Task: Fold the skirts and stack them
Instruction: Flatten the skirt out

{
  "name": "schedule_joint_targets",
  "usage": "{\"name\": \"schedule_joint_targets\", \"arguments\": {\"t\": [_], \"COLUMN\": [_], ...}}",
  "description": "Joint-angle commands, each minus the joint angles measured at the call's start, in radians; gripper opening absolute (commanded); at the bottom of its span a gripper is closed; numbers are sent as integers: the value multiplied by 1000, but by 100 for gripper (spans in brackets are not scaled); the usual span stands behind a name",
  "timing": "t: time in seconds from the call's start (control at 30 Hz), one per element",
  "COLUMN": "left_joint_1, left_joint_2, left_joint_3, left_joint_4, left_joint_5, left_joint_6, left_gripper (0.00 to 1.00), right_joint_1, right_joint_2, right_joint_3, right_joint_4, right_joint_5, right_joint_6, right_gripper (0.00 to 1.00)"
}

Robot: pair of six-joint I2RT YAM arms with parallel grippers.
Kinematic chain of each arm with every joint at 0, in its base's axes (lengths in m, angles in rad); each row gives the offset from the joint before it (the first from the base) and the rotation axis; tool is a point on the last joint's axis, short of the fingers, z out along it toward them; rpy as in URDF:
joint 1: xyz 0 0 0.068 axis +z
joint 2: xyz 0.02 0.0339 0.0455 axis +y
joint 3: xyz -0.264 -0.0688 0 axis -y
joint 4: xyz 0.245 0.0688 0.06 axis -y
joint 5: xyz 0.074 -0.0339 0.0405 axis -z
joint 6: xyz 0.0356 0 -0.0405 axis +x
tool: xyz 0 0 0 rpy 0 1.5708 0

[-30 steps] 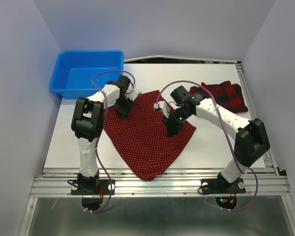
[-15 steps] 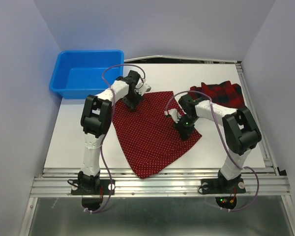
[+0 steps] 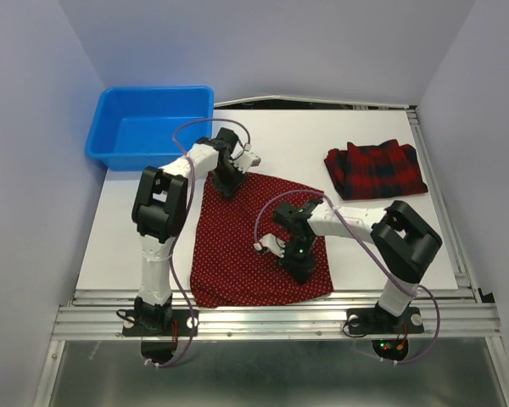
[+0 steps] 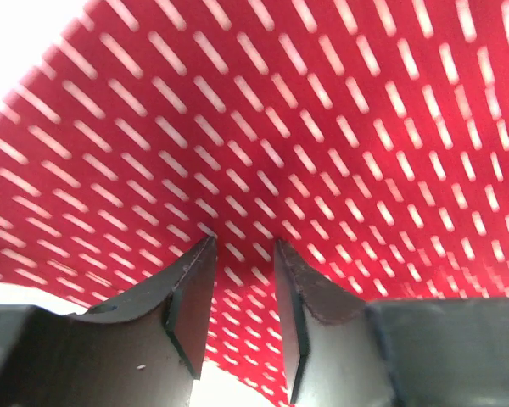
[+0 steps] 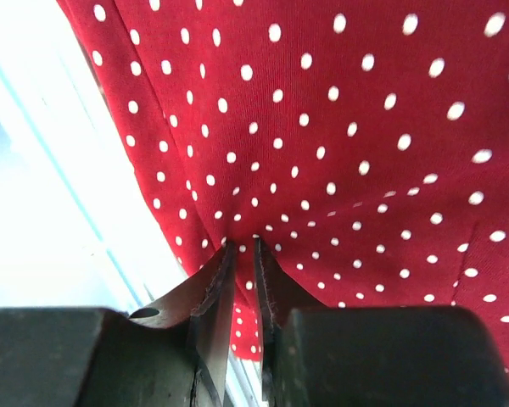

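White table (image 3: 136, 222), pale lavender walls (image 3: 322, 42)

The dark red polka-dot skirt (image 5: 365, 127) fills most of the view. At the bottom centre, the right claw (image 5: 242, 243) has its two dark fingers nearly together, pinching a small puckered fold of the cloth at their tips. The metal rail at the table's edge shows along the left.
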State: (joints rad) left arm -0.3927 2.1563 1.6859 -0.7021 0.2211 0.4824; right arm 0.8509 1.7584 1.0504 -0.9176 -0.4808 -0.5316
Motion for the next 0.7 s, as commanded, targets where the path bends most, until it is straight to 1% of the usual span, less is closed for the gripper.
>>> {"name": "schedule_joint_targets", "arguments": {"t": [0.0,0.07,0.1,0.17,0.23,0.27,0.33,0.37,0.43,0.47,0.57,0.6,0.63,0.67], "left_joint_1": [-17,-32,-38,-51,-49,-49,-38,-31,-3,8,29,32,32,35], "left_joint_2": [-146,-174,-202,-231,-272,-283,-300,-303,-300,-297,-280,-279,-277,-276], "left_joint_3": [-182,-295,-328,-397,-404,-378,-327,-257,-180,-107,-4,7,14,14], "left_joint_4": [-39,-33,-33,-22,-10,-8,-10,-23,-39,-52,-65,-65,-62,-54], "left_joint_5": [79,102,118,115,92,80,51,52,84,102,77,49,32,14], "left_joint_6": [21,19,25,35,41,45,62,73,93,110,136,159,174,188], "left_gripper": [43,43,43,42,43,45,47,49,53,55,58,58,58,59], "right_joint_1": [-7,-7,-7,-7,-7,-33,-74,-135,-220,-310,-423,-447,-485,-498], "right_joint_2": [4,0,-20,-60,-134,-157,-203,-204,-186,-159,-91,-71,-50,-27], "right_joint_3": [32,45,48,49,66,77,108,156,227,297,391,437,457,477], "right_joint_4": [-111,-150,-165,-161,-112,-86,-15,-3,11,20,62,78,98,112], "right_joint_5": [-27,-15,-6,37,97,111,145,149,122,110,77,88,97,105], "right_joint_6": [-45,-83,-90,-70,-30,-13,2,4,-5,-8,-19,-18,-25,-47], "right_gripper": [21,21,22,26,29,32,35,43,50,52,53,52,50,47]}}
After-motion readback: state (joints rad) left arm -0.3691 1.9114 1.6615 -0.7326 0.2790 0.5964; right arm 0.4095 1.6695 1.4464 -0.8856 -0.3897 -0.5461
